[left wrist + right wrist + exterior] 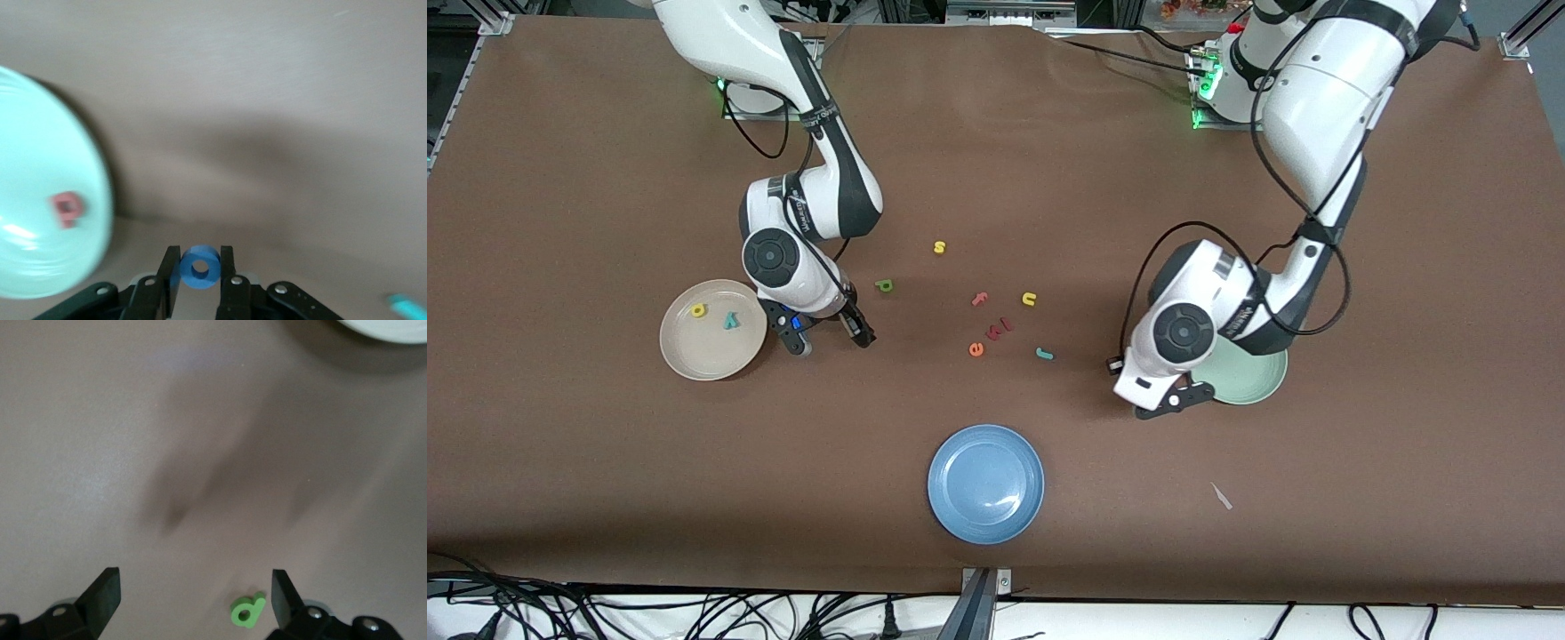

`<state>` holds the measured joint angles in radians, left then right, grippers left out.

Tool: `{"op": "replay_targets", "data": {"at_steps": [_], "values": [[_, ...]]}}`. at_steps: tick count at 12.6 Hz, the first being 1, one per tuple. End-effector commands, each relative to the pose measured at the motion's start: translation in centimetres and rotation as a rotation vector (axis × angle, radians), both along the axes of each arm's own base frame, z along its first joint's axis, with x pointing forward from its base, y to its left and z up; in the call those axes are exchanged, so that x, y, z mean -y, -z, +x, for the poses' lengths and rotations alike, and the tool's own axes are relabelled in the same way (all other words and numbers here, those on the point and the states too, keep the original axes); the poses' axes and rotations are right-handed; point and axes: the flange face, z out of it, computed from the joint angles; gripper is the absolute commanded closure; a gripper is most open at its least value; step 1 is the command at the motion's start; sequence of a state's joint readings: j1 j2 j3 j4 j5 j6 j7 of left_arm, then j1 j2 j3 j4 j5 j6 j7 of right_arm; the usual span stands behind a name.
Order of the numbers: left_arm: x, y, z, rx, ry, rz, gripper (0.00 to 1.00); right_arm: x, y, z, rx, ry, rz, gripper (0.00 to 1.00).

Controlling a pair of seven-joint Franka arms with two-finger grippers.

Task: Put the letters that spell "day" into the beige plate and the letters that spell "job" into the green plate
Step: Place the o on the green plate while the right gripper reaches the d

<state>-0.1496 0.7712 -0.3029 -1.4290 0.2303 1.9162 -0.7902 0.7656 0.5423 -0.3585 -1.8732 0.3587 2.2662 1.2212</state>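
1. The left gripper (199,280) is clamped on the blue o (199,267); the ring sits pinched between the two fingers, its hole showing in the left wrist view. In the front view this gripper (1178,400) hangs over the table just beside the rim of the green plate (1258,378), at the left arm's end of the table.
2. The salmon-pink b (67,209) lies inside the green plate (40,200); the left arm hides it in the front view.
3. The teal j (1044,354) lies on the table, between the central group of letters and the left arm.
4. The right gripper (827,336) has its fingers spread wide and holds nothing. It is over bare table, between the beige plate (713,356) and the green d (884,285).
5. In the right wrist view the green d (247,611) lies on the table near one finger of the right gripper (193,597), not touched by it.
6. The yellow a (698,310) and the teal y (732,321) lie inside the beige plate, apart from each other.
7. Other letters on the table: a yellow s (939,247), a pink f (979,300), a yellow u (1029,299), an orange e (975,349) and a small red letter (997,329) beside it.
8. A blue plate (985,483) rests nearer to the front camera than the letters.
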Motion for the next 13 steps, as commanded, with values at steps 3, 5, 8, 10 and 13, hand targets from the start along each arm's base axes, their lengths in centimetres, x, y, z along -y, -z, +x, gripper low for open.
{"op": "replay_targets", "data": {"at_steps": [3,5,8,10,13], "values": [[-6.8,0.3,-1.8,-0.199,0.033,0.115,1.0,-1.4,-0.1,-0.6,-0.026,0.234,0.06,0.0],[-9.2,0.5,-2.5,-0.218,0.039,0.145,1.0,-2.9,0.6,-2.1,-0.022,0.247,0.05,0.01],[-12.9,1.5,-2.7,-0.245,0.047,0.158,1.0,-2.6,1.9,-4.9,0.005,0.26,0.038,0.0],[-13.7,2.8,-3.2,-0.243,0.059,0.166,1.0,-1.4,2.3,-6.2,0.034,0.268,0.039,0.0],[-14.6,5.0,-3.5,-0.192,0.054,0.128,1.0,-1.1,3.3,-8.0,0.084,0.256,0.036,0.0]]}}
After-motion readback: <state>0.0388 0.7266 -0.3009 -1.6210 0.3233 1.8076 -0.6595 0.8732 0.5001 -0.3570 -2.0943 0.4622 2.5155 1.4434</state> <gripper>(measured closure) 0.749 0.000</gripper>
